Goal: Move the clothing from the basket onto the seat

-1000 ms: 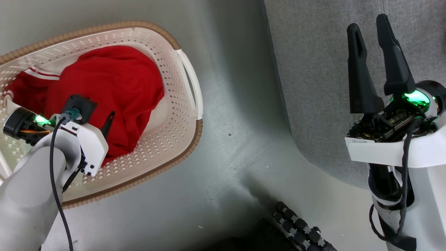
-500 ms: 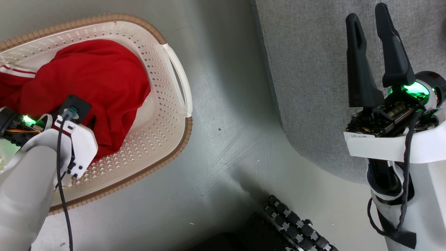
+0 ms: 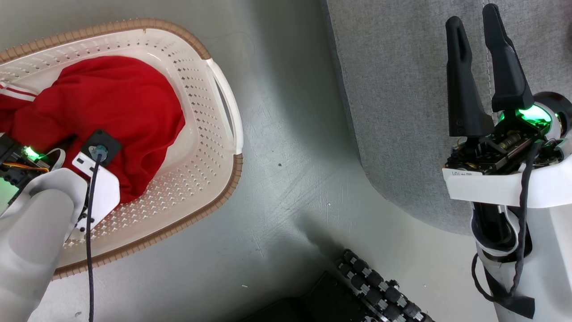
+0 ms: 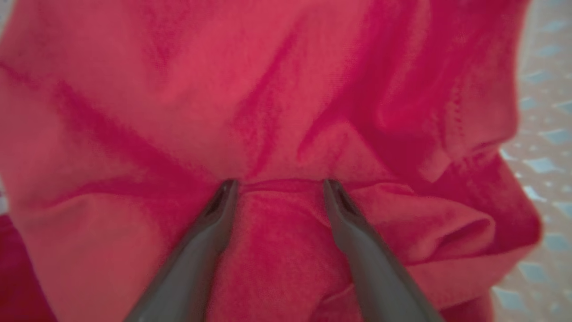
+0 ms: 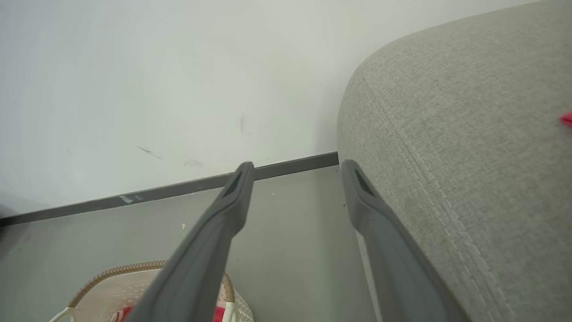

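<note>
The grey-green seat spans 12 to 3 o'clock in the head view. The cream basket sits on the grey floor at 9 to 10 o'clock, well apart from the seat. The red clothing lies heaped inside the basket. The right gripper stands over the seat at 2 o'clock, fingers spread wide, holding nothing. The left gripper points into the clothing, fingers wide apart. Its tips seem to touch the fabric, though blur leaves that unsure.
</note>
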Controlling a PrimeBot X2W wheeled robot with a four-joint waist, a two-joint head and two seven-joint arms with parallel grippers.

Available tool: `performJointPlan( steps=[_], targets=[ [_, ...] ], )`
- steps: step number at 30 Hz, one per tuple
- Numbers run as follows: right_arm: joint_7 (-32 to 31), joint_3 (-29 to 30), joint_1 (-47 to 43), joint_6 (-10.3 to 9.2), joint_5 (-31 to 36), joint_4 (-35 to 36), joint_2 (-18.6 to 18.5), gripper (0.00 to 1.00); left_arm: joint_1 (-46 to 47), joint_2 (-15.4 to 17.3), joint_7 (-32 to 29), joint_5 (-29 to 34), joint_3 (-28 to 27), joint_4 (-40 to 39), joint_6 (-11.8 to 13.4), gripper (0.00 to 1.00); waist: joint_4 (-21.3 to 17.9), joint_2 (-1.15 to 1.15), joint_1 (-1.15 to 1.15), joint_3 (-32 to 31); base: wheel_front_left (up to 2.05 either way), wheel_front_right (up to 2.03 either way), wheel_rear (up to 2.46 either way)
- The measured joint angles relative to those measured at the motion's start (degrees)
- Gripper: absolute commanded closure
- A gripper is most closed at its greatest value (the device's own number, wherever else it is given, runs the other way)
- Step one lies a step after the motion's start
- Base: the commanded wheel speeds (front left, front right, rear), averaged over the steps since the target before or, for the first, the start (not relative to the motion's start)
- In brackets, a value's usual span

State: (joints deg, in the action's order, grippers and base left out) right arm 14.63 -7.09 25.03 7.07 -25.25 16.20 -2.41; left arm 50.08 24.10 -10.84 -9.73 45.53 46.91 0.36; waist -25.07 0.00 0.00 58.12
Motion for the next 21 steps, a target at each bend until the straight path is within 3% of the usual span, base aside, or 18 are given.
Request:
performJointPlan(
  steps=[8,9,10,11,12,21],
  targets=[
    [0.0,0.3,0.0,0.00,0.0,0.0,0.0,0.00,0.9,0.3,-3.0,2.3,2.0,1.0,0.0,0.00,0.0,0.00,0.00,-0.3,0.00,0.00,0.00],
    [0.0,0.4,0.0,0.00,0.0,0.0,0.0,0.00,1.0,0.3,-3.0,2.3,2.1,0.9,0.0,0.05,0.0,0.00,0.00,-0.3,0.00,0.00,0.00],
    [0.0,0.4,0.0,0.00,0.0,0.0,0.0,0.00,1.0,0.3,-2.9,2.3,2.1,0.7,0.0,0.48,0.0,0.00,0.00,-0.3,0.00,0.00,0.00],
    [0.0,0.4,0.0,0.00,0.0,0.0,0.0,0.00,1.0,0.3,-2.7,2.3,2.1,0.6,-0.1,0.82,0.0,0.00,0.00,-0.3,0.00,0.00,0.00],
    [0.0,0.4,0.0,0.00,0.0,0.0,0.0,0.00,1.0,0.3,-2.7,2.3,2.1,0.6,-0.1,1.00,0.0,0.00,0.00,-0.3,0.00,0.00,0.00],
    [0.0,0.5,0.1,0.00,-0.4,-0.1,0.0,0.00,1.1,0.0,-1.1,1.7,2.1,-0.5,-1.6,1.00,0.0,0.00,0.00,-0.7,0.00,0.00,0.00]
  ],
)
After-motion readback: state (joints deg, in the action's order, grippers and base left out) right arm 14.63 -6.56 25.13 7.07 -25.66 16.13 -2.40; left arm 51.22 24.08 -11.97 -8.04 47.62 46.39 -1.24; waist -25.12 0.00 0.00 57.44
